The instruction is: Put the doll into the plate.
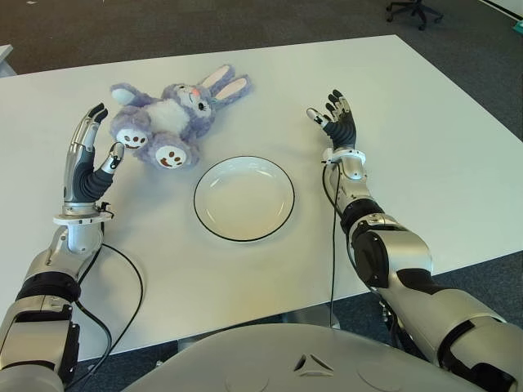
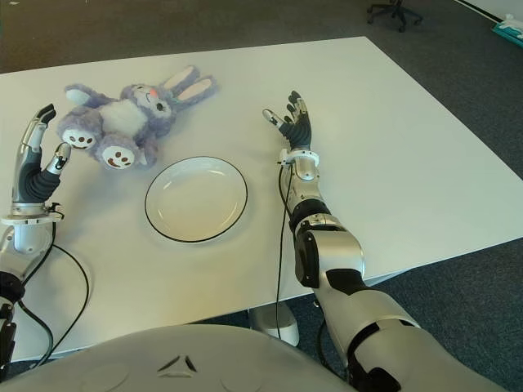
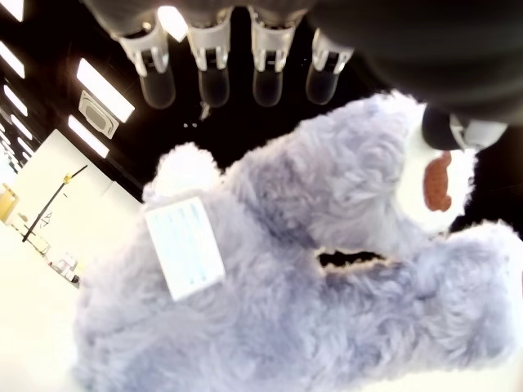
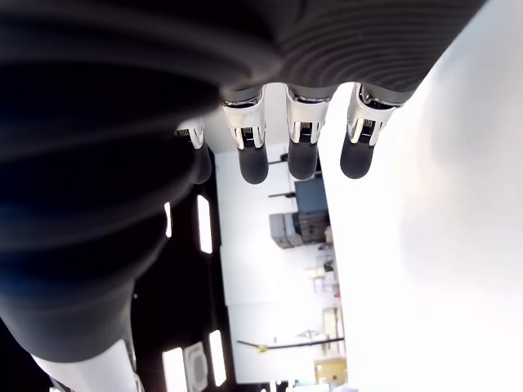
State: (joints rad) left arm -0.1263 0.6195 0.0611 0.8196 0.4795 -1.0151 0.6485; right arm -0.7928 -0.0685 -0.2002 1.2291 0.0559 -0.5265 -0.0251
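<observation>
Purple and white plush makes up the doll (image 1: 176,114), a long-eared rabbit lying on its back on the white table (image 1: 425,180), with its pink-lined ears pointing toward the far right and its two feet, each with brown paw marks, turned toward the robot. It lies beyond the plate (image 1: 243,198) and to its left; one foot comes near the plate's far-left rim, yet the two do not touch. The plate is white with a thin dark rim, sits flat near the middle of the table, and holds nothing. The left hand (image 1: 88,159) stands upright just left of the doll, fingers extended and spread, thumb tip close against the nearer foot; whether thumb and foot actually touch cannot be told. In the left wrist view the purple fur, a white sewn-in label and a brown paw mark fill most of the frame, while the fingertips (image 3: 214,77) hang straight and apart from the plush, closing on nothing. The right hand (image 1: 337,122) is raised to the right of the plate, well apart from both plate and doll, palm facing left and fingers loosely spread. Its own wrist view shows four straight fingertips (image 4: 302,151) with nothing between them. A wheeled office chair (image 1: 414,10) stands on the dark carpet beyond the table's far edge.
</observation>
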